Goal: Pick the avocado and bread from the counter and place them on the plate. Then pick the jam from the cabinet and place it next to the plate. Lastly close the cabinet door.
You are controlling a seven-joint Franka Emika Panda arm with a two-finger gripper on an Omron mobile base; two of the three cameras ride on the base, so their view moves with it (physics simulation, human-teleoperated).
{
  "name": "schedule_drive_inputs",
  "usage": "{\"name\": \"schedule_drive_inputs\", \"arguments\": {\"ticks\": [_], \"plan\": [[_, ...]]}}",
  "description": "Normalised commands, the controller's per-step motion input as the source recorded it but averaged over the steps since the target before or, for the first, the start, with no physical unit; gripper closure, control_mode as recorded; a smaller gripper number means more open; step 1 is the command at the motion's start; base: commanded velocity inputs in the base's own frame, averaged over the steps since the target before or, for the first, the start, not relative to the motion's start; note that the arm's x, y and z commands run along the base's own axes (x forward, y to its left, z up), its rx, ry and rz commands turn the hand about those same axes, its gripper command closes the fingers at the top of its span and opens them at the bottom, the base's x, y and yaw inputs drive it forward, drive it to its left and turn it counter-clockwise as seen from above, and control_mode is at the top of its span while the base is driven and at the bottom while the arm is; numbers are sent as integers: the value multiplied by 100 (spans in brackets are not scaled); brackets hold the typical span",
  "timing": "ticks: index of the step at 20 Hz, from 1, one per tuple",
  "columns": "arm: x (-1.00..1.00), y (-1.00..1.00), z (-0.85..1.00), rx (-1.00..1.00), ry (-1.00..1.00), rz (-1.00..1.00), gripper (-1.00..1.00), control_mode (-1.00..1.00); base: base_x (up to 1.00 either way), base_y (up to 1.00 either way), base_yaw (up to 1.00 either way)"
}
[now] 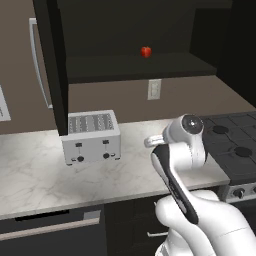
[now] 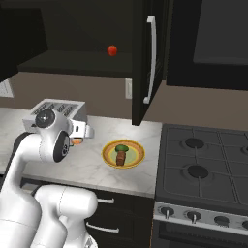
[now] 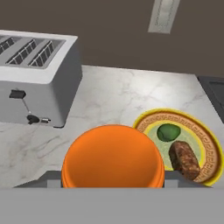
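Hand view looks straight down the end effector (image 3: 113, 186) onto the orange lid of the jam (image 3: 113, 158), which sits between its two fingers, one grey tip showing at each side of the jar; the end effector is clamped on the jam. In the right base view a sliver of orange shows at the end effector (image 2: 77, 140), just under the white hand and above the tabletop (image 2: 92, 164).

Just beyond the jam and to its right in the hand view lies the plate (image 3: 210, 148), flat on the marble tabletop (image 3: 109, 100). On its pale green centre rests the avocado (image 3: 168, 132), and beside it, nearer the end effector, the bread (image 3: 184, 159); the two look close together, and whether they touch I cannot tell. The right base view shows the same plate (image 2: 138, 154) to the right of the end effector with the bread (image 2: 121, 156) standing on it and the avocado (image 2: 122, 147) behind.

To the left of the end effector in the hand view stands a silver toaster (image 3: 35, 83), apart from the jam. Farther off, a wall outlet (image 3: 162, 15) sits on the brown wall.

Above, the cabinet (image 2: 72, 53) stands open with a red round fruit (image 2: 112, 50) on its shelf. The cabinet door (image 2: 145, 63) is swung outward, its silver handle (image 2: 152, 58) upright. A stove (image 2: 203, 164) adjoins the tabletop to the right of the plate.
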Motion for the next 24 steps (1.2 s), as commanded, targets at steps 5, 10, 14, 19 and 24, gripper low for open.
{"name": "schedule_drive_inputs", "arguments": {"ticks": [5, 10, 14, 19, 24], "plan": [[29, 0, -49, 0, 0, 0, 100, -100, 0, 0, 0], [39, 0, -24, 0, 4, 0, 100, -100, 0, 0, 0], [49, 0, -19, 0, 6, 0, 100, -100, 0, 0, 0], [50, 0, -23, 0, 5, 0, 100, -100, 0, 0, 0], [38, 0, -38, 0, 0, 0, 100, -100, 0, 0, 0]]}}
